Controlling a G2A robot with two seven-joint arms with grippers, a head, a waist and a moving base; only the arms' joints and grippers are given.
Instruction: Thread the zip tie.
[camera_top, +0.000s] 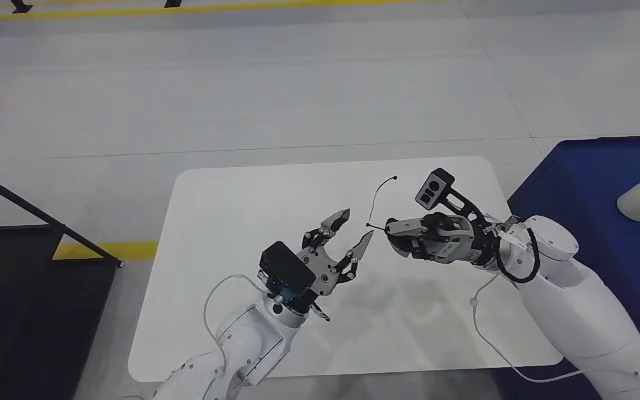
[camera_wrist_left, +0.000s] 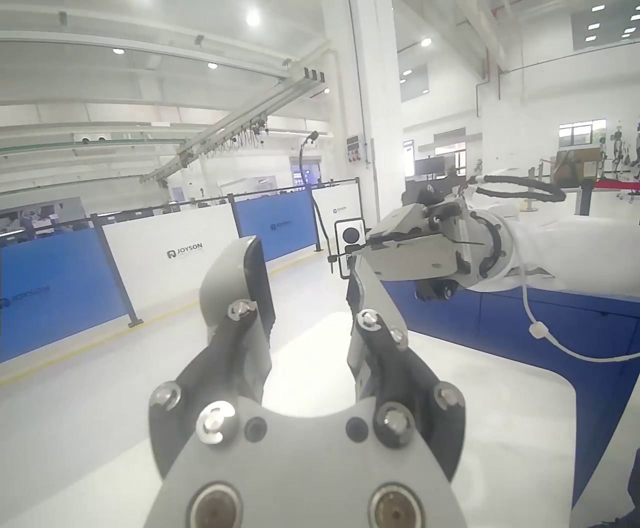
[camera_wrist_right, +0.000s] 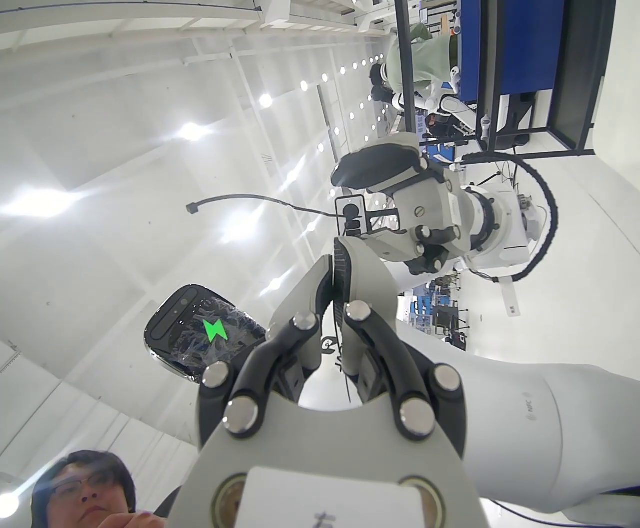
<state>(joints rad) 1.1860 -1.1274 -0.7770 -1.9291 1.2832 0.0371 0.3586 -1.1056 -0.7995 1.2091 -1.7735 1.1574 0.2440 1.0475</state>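
Observation:
The zip tie (camera_top: 373, 200) is a thin black strip that curves up in the air, well above the white table (camera_top: 250, 200), its small square head (camera_wrist_right: 192, 207) at the free end. My right gripper (camera_top: 388, 226) is shut on the strip's lower part, held above the table's right half. In the right wrist view the gripper (camera_wrist_right: 332, 265) pinches the strip and the zip tie (camera_wrist_right: 250, 197) arcs away from it. My left gripper (camera_top: 360, 222) stands open just beside it, fingertips close to the tie's lower end. In the left wrist view this gripper (camera_wrist_left: 305, 260) holds nothing, and the right gripper (camera_wrist_left: 350, 257) faces it.
A blue cabinet (camera_top: 590, 180) stands off the table's right edge. A black frame (camera_top: 50, 225) stands to the left. A loose white cable (camera_top: 490, 335) hangs from the right arm over the table. The table's far and left parts are bare.

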